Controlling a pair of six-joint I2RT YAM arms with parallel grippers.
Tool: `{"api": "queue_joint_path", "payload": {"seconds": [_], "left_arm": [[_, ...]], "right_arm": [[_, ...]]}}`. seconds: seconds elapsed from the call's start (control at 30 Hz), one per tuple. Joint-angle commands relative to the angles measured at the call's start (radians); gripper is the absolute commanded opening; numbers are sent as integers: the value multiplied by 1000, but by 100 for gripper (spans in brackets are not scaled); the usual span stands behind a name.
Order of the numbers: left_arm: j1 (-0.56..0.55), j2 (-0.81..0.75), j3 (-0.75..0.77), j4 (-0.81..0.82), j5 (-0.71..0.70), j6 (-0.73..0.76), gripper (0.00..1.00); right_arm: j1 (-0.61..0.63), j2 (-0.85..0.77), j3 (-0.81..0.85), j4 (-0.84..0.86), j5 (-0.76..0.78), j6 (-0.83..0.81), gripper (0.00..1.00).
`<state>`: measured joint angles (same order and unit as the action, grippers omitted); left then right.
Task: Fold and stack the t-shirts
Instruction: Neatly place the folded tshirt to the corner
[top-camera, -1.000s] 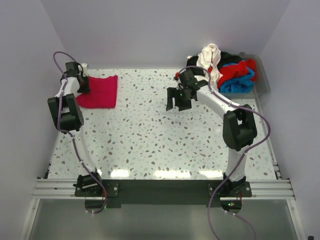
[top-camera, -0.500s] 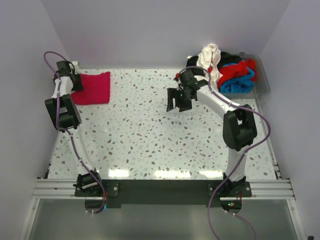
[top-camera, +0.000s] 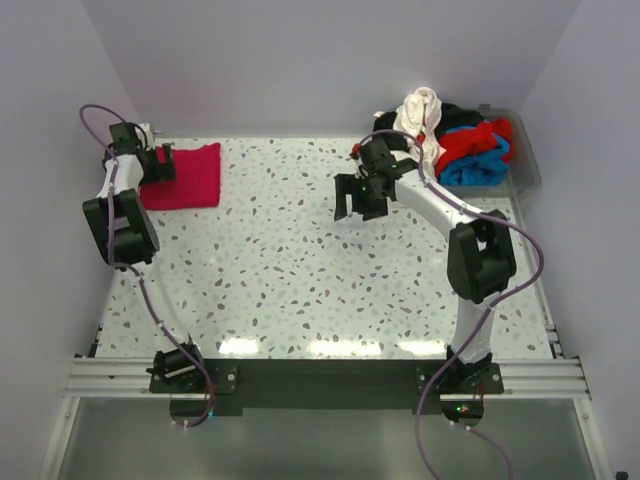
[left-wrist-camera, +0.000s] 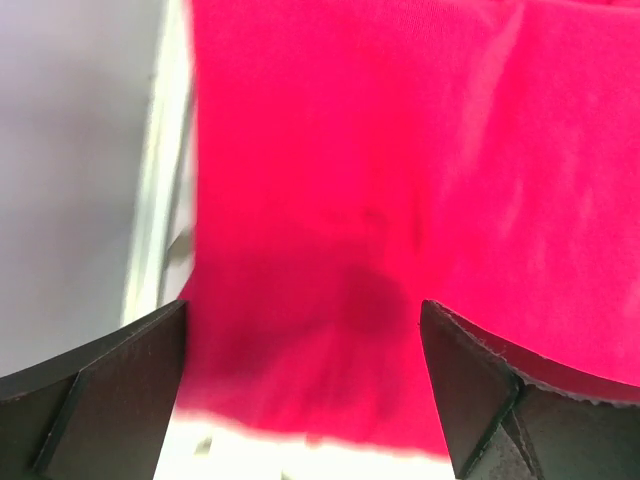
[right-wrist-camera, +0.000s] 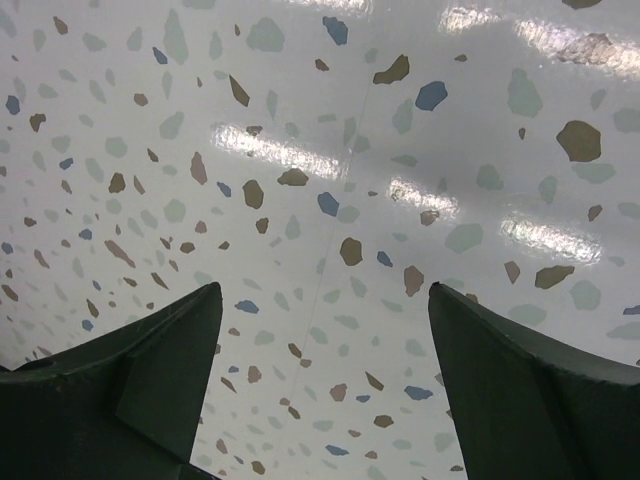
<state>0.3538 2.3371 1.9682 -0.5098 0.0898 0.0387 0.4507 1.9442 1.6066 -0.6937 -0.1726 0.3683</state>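
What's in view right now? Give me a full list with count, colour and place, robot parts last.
folded pinkish-red t-shirt: 1, pinkish red, far-left corner of the table
heap of unfolded clothes: 1 pile, white, black, red and blue, in the bin
translucent plastic bin: 1, greyish clear, far-right corner
speckled terrazzo table: 1, white with brown and blue flecks, centre
aluminium rail: 1, silver, near edge, carrying both arm bases
purple cables: 2, purple, one along each arm
left gripper: 1, black, open, over the t-shirt's edge
right gripper: 1, black, open, above bare table, centre-right
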Motion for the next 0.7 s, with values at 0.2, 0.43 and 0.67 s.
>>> {"api": "queue_joint_path", "payload": {"seconds": [0.2, 0.43, 0.67], "left_arm": [[-47, -427, -262, 99, -87, -106, 100], [-261, -665, -477, 91, -114, -167, 100], [-524, -926, -776, 114, -130, -357, 100]], "right_arm": [[-3, -165, -68, 92, 85, -68, 98], [-7, -229, -138, 157, 113, -92, 99], [-40, -283, -229, 229, 130, -75, 99]]}}
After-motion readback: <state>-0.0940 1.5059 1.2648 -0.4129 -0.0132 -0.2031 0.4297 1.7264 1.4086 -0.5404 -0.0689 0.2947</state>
